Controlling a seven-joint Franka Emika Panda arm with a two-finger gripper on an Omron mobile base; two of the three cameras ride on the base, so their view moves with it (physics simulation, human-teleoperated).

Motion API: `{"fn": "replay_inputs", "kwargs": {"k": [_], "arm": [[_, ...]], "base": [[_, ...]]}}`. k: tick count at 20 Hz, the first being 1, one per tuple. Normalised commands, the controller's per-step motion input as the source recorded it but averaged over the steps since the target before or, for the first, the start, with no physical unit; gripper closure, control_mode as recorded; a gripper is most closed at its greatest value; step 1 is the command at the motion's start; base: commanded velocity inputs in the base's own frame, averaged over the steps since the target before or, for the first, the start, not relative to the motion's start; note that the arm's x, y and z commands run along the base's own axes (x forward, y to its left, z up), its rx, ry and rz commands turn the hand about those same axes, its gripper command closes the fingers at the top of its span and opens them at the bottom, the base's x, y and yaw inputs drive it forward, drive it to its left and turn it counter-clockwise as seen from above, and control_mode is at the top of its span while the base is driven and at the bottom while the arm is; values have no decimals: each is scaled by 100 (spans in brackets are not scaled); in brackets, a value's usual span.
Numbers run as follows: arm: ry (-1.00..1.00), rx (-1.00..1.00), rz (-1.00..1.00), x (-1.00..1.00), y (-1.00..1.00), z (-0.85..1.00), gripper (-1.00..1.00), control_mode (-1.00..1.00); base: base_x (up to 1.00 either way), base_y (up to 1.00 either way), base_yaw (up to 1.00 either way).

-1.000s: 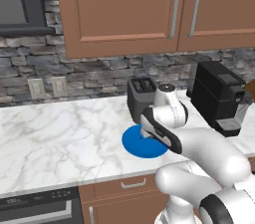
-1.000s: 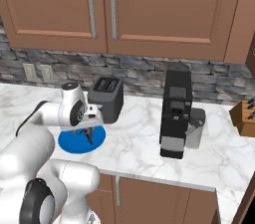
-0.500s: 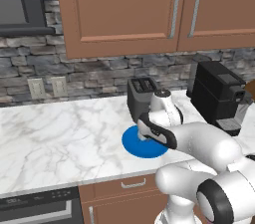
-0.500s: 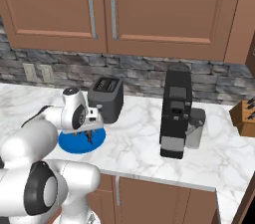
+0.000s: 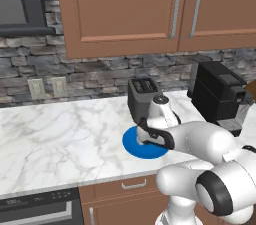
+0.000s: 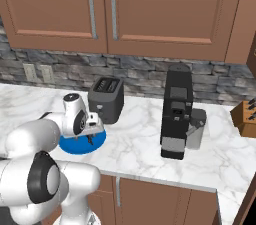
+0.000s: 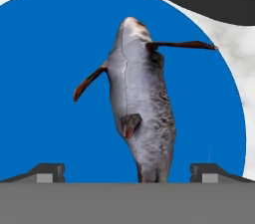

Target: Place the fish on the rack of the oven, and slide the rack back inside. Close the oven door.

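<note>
Directly below the hand, the small grey fish [image 7: 142, 113] with reddish-brown fins lies on the round blue plate [image 7: 45, 68], its body running up the middle of the hand view with the tail end toward the bottom edge. Two dark fingertips [image 7: 42, 172] stand far apart at the bottom corners of that view, one on each side of the fish, neither touching it. Jaws spread wide, nothing held.

Left base view: white arm reaches forward and down over the white marbled counter [image 5: 55, 139]; two-finger gripper [image 5: 148, 139] hangs low over the plate [image 5: 137, 148], close to its surface. Fish hidden by the hand there.

Right base view: gripper [image 6: 91, 138] sits just above the plate [image 6: 75, 145], dark tips pointing down at it.

Dark grey two-slot toaster [image 5: 144, 96] stands just behind the plate, near but not touching. Black coffee machine [image 6: 176, 114] stands well to the right of the toaster on the same counter. Wooden knife block [image 6: 245, 117] at the far right edge of the right base view. Brown wooden wall cabinets [image 5: 150, 6] with silver bar handles above, grey stone backsplash [image 5: 85, 71] below them with two pale wall sockets [image 5: 47, 88].
</note>
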Motion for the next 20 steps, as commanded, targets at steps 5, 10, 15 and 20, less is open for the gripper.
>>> {"fn": "replay_inputs", "kwargs": {"k": [5, 10, 15, 20], "arm": [[0, 0, 0, 15, 2, -4, -100, -100], [0, 0, 0, 20, 0, 0, -100, -100], [0, 0, 0, 27, 0, 0, -100, -100], [0, 0, 0, 33, 0, -12, -100, -100]], "base": [[0, 0, 0], [0, 0, 0], [0, 0, 0], [0, 0, 0]]}}
